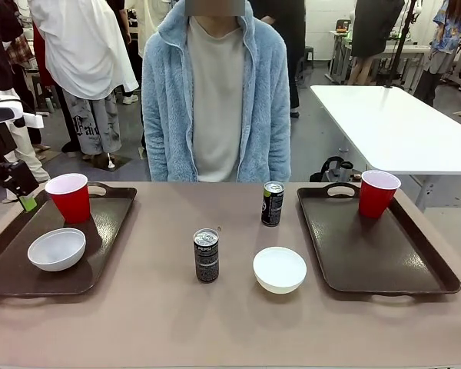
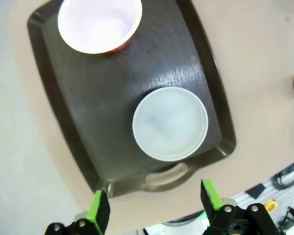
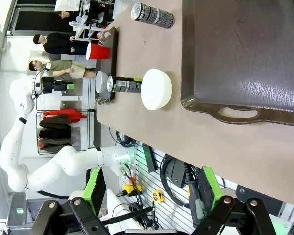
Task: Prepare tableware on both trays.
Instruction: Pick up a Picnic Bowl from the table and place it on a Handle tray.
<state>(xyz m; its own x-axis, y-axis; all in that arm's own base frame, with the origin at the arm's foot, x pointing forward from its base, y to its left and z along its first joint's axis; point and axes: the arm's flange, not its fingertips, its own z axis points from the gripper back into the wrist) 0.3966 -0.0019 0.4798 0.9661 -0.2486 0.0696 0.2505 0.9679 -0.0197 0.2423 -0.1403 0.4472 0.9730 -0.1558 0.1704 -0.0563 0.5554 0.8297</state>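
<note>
Both sets of jaws stand wide and empty, the left gripper [image 2: 155,203] above the left tray [image 1: 107,223], the right gripper [image 3: 152,188] off the table edge. The near can [image 1: 207,255] and far can [image 1: 273,203], slim and upright between the trays, could topple if a finger clips one reaching the loose bowl [image 1: 280,269] nearby. The left tray holds an empty left cup [image 1: 69,197] and left bowl [image 1: 56,249]; the right tray [image 1: 384,254] holds the right cup [image 1: 378,194]
</note>
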